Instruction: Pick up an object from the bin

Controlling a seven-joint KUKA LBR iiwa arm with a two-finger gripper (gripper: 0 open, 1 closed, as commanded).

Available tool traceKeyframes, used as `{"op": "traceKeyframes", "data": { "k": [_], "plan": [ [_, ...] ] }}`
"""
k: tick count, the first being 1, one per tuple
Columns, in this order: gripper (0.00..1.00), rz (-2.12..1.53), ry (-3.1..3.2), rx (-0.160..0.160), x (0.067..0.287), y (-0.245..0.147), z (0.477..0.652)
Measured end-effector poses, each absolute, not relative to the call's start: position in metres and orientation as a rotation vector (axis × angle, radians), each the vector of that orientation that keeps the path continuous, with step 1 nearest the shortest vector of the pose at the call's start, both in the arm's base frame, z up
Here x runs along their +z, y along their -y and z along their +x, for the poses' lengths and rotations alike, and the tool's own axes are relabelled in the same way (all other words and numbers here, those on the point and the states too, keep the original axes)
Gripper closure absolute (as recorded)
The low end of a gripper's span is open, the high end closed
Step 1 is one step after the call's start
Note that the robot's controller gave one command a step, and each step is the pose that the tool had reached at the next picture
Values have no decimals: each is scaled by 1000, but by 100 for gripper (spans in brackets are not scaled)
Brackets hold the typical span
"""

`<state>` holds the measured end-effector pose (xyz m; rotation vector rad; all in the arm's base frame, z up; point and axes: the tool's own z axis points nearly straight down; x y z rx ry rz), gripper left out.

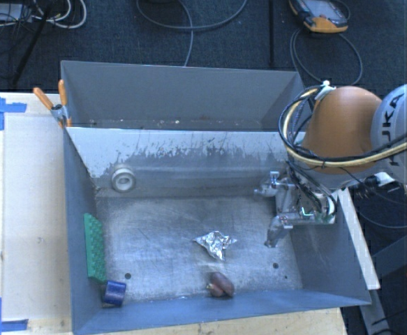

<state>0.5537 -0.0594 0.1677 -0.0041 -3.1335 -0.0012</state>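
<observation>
Since every loose thing lies on the floor of the grey metal bin point(189, 72) and none is lifted, I judge the task to be at its approach step, with the pick itself not yet made. The two-finger gripper point(276, 233) hangs low on the bin's right side, close to the right wall, over bare floor and touching none of the loose things. The nearest candidate is the crumpled piece of silver foil point(217, 243), near the middle of the floor and to the gripper's left in this view. A small rounded brown lump point(221, 283) sits beyond it by the front wall. Well apart on the left are a green ribbed strip point(94, 246) along the left wall, a short blue cylinder point(114, 292) in the front-left corner and a pale ring-shaped roll point(123, 179) at the back. The next move probably calls for a shift toward the foil, then a descent that straddles it (its thin, irregular folds may crush or slip). Whether the jaws stand apart or together I cannot tell from this angle.
</observation>
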Motion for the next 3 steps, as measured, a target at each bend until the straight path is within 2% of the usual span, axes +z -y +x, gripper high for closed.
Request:
{"op": "traceKeyframes", "data": {
  "k": [1,2,3],
  "plan": [
    [0,327,3127,0,70,-18,548],
    [0,360,3123,0,101,-11,545],
    [0,148,3138,-1,99,-6,549]
  ]
}}
